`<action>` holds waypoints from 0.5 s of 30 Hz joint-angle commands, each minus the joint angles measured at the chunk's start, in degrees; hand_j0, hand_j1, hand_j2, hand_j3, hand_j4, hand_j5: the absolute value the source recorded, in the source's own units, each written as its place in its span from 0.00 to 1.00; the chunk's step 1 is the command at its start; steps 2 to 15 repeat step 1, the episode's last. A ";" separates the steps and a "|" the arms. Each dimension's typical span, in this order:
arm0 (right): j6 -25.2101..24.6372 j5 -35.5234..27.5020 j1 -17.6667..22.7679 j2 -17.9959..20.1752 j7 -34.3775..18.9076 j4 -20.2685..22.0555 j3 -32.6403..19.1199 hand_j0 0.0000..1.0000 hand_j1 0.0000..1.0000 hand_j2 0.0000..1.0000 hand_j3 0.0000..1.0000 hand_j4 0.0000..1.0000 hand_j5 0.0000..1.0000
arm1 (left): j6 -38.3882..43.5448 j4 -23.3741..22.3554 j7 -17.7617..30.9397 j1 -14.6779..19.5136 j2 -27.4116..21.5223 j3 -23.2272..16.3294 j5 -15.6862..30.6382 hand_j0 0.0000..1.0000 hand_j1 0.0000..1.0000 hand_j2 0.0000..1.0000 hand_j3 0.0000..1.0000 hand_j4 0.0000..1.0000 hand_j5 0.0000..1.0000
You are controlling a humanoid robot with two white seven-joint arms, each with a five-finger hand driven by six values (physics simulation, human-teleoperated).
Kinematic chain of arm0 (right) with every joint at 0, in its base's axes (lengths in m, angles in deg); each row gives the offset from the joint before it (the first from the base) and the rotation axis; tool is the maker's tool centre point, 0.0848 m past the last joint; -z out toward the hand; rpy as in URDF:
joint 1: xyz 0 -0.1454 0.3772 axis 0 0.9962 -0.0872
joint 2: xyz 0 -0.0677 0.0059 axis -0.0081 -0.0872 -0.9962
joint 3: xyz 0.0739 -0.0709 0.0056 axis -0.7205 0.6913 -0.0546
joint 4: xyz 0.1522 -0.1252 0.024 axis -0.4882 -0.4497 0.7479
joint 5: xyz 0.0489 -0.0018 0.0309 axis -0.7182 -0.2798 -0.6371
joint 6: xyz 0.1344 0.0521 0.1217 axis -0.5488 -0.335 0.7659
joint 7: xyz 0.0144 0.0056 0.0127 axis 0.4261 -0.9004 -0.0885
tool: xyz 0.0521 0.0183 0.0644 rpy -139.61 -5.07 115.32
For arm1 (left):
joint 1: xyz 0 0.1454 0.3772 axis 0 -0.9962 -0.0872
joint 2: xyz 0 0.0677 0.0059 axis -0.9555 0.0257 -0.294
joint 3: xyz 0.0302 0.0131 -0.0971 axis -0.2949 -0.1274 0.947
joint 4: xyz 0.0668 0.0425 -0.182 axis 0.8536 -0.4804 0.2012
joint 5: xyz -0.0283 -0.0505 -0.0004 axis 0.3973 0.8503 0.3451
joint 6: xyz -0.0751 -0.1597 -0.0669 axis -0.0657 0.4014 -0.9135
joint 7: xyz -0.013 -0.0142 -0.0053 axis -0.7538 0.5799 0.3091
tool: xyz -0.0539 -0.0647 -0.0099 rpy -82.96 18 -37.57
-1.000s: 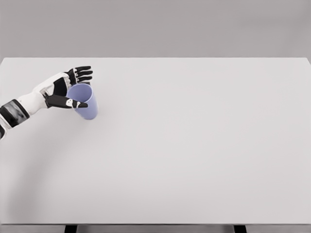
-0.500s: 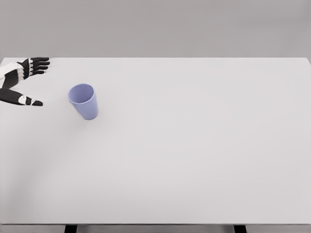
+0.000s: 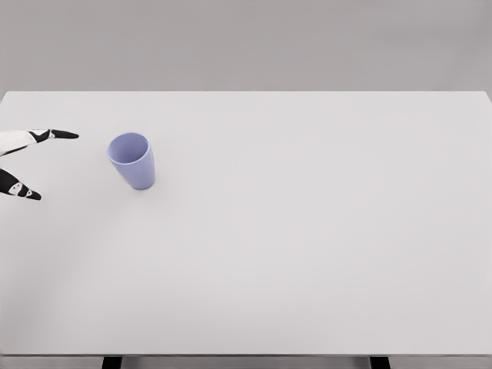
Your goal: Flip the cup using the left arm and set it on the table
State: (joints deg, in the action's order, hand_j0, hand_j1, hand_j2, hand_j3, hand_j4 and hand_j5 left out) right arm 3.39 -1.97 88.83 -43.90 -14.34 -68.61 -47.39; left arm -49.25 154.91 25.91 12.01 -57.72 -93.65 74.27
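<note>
At the picture's left edge only part of the left hand (image 3: 23, 163) shows: one dark-tipped finger reaches toward the cup from above and another digit lies lower down, the two set wide apart with nothing between them, so the hand is spread and empty. The rest of the hand and its arm are cut off by the frame. To the right of those fingertips, near but clearly apart from them, stands the cup (image 3: 132, 160), a pale blue tumbler resting upright on its base with its open mouth facing up, seen slightly tilted toward the camera because of the high viewpoint. It sits on the white table (image 3: 307, 231), in the left part of the top and closer to the far edge than to the near one. Judging from this, the flip and the placing look complete: the cup stands free on its own, and nothing appears left but for the hand to clear away. The right arm does not show.
</note>
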 commanded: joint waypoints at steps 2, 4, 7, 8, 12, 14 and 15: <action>0.00 -0.01 0.00 0.00 -0.01 0.00 0.00 1.00 1.00 1.00 1.00 1.00 1.00 | -0.13 -0.06 -0.02 0.00 0.06 0.02 0.02 1.00 1.00 1.00 1.00 1.00 1.00; 0.00 -0.01 0.00 0.00 -0.01 0.00 0.00 1.00 1.00 1.00 1.00 1.00 1.00 | -0.13 -0.06 -0.02 0.00 0.06 0.02 0.02 1.00 1.00 1.00 1.00 1.00 1.00; 0.00 -0.01 0.00 0.00 -0.01 0.00 0.00 1.00 1.00 1.00 1.00 1.00 1.00 | -0.13 -0.06 -0.02 0.00 0.06 0.02 0.02 1.00 1.00 1.00 1.00 1.00 1.00; 0.00 -0.01 0.00 0.00 -0.01 0.00 0.00 1.00 1.00 1.00 1.00 1.00 1.00 | -0.13 -0.06 -0.02 0.00 0.06 0.02 0.02 1.00 1.00 1.00 1.00 1.00 1.00; 0.00 -0.01 0.00 0.00 -0.01 0.00 0.00 1.00 1.00 1.00 1.00 1.00 1.00 | -0.13 -0.06 -0.02 0.00 0.06 0.02 0.02 1.00 1.00 1.00 1.00 1.00 1.00; 0.00 -0.01 0.00 0.00 -0.01 0.00 0.00 1.00 1.00 1.00 1.00 1.00 1.00 | -0.13 -0.06 -0.02 0.00 0.06 0.02 0.02 1.00 1.00 1.00 1.00 1.00 1.00; 0.00 -0.01 0.00 0.00 -0.01 0.00 0.00 1.00 1.00 1.00 1.00 1.00 1.00 | -0.13 -0.06 -0.02 0.00 0.06 0.02 0.02 1.00 1.00 1.00 1.00 1.00 1.00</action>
